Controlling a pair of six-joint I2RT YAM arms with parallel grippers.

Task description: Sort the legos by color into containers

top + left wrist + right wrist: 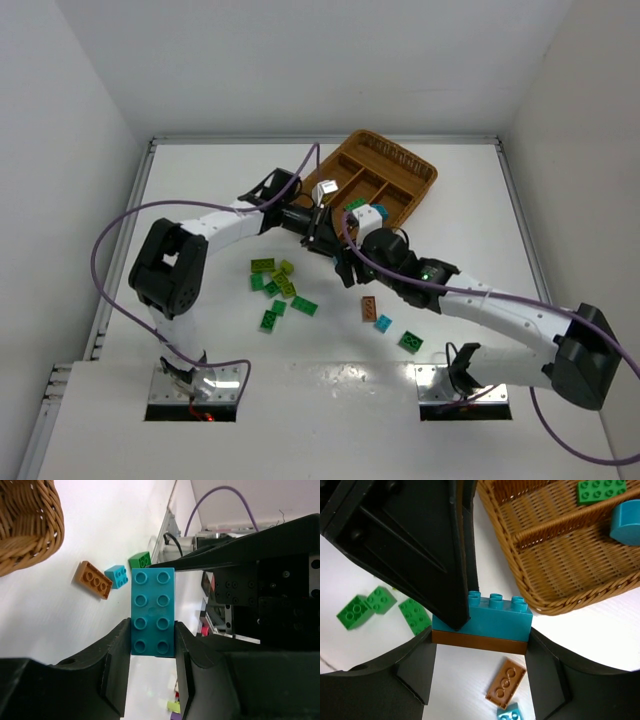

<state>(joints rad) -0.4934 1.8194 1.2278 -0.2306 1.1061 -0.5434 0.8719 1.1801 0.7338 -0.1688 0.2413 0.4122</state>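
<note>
Left end effector point(152, 630) clenched on cyan brick point(152, 600) — stacked atop brown brick point(480, 643) grasped by right end effector point(480, 636), above counter point(600, 640) beside wicker tray point(560, 605). Step: probably splitting the stack — next needs an opposing pull.

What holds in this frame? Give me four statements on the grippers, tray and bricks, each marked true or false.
1. The left gripper is shut on a cyan brick. True.
2. The wicker tray holds nothing. False: a green brick lies in it.
3. A brown brick sits under the cyan brick, held by the right gripper. True.
4. Every loose brick is green. False: a brown-orange brick and a small cyan brick lie loose too.
</note>
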